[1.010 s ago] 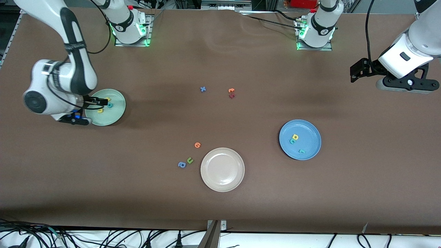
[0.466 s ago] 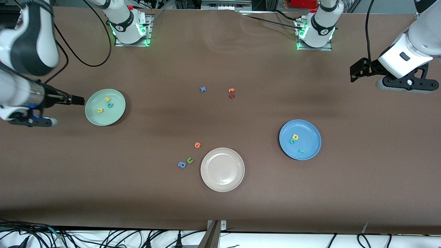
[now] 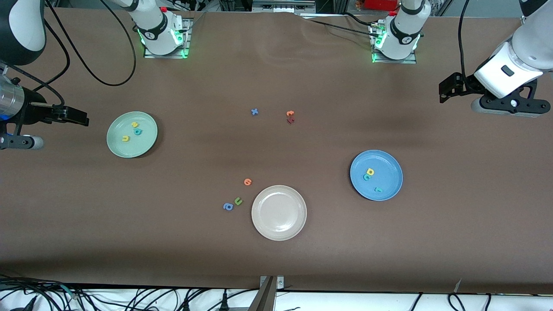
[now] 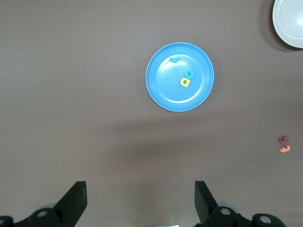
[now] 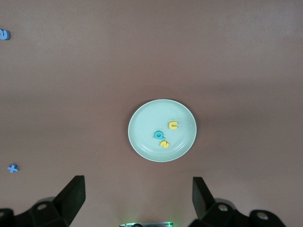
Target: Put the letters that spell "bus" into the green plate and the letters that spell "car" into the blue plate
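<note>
The green plate lies toward the right arm's end of the table and holds a teal b, a yellow u and a yellow s. The blue plate holds a teal c, a yellow a and a teal r. My right gripper hangs open and empty over bare table beside the green plate. My left gripper waits open and empty over the left arm's end.
A beige plate lies empty, nearer the front camera. Beside it lie an orange letter, a green u and a blue a. Mid-table lie a blue x and an orange letter touching a dark red one.
My right gripper has drawn back from over the green plate toward the right arm's end of the table. The b, u and s stay in the plate. The left arm has not moved.
</note>
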You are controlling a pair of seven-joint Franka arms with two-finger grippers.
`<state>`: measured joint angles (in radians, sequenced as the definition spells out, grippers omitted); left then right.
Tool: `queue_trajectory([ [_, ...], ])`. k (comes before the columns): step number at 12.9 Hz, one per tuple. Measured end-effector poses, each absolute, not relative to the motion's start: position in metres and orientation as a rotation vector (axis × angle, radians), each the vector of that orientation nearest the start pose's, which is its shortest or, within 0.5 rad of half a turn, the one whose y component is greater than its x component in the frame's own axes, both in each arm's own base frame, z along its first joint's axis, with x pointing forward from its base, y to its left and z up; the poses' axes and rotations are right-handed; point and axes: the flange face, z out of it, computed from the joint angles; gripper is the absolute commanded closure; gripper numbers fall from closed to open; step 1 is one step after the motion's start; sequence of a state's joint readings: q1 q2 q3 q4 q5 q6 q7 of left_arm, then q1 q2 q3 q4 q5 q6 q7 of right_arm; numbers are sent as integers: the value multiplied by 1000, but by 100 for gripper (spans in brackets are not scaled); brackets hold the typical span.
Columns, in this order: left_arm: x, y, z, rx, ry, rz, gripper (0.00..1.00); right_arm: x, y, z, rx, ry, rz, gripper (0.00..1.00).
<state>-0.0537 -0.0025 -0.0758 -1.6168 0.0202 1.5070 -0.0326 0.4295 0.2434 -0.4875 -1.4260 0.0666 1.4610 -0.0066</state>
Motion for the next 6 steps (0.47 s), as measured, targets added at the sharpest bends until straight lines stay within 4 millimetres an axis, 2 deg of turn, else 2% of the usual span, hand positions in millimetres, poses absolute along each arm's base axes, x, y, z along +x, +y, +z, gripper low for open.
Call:
queue_trajectory([
  [3, 541, -68, 599, -3105, 151, 164, 0, 606, -6, 555, -3153, 95, 289, 1],
  [6, 541, -69, 599, -3105, 152, 164, 0, 606, -32, 566, -3132, 110, 238, 0],
])
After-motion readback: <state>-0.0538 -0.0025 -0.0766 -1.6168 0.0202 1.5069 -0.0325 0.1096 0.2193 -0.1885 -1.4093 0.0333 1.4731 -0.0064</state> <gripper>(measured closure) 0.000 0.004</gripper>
